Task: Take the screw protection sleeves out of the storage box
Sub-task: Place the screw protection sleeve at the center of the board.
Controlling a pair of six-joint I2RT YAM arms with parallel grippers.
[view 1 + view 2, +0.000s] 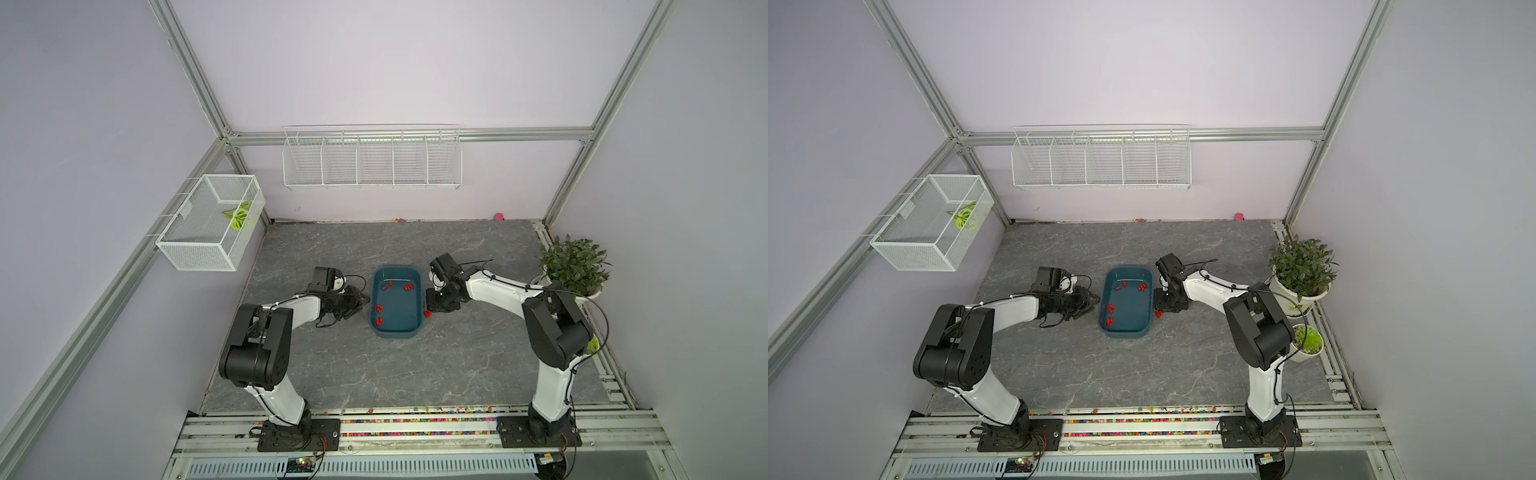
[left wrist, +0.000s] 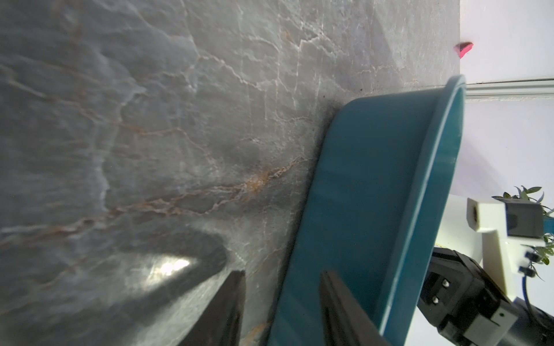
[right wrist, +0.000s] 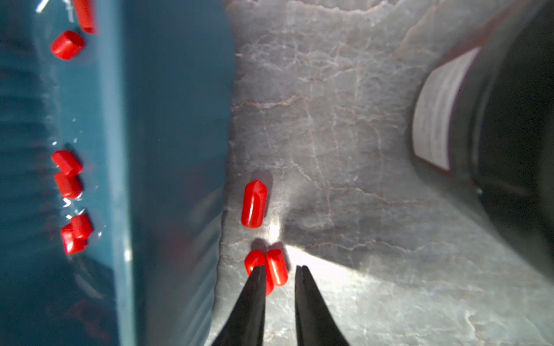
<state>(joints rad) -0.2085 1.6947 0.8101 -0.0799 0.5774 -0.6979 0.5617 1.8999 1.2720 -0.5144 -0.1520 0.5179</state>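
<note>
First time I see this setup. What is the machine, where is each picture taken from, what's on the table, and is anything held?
Two robot arms stand at a grey table, each ending in a two-fingered gripper. Two pictures look down on the whole scene; the two close-ups are shot from the wrists. Between the arms sits a teal box with small red sleeves inside. Three more sleeves lie on the table just outside it, by the right gripper, whose fingers are apart, gripping nothing. The left gripper is open beside the box's other side, also empty.
</note>
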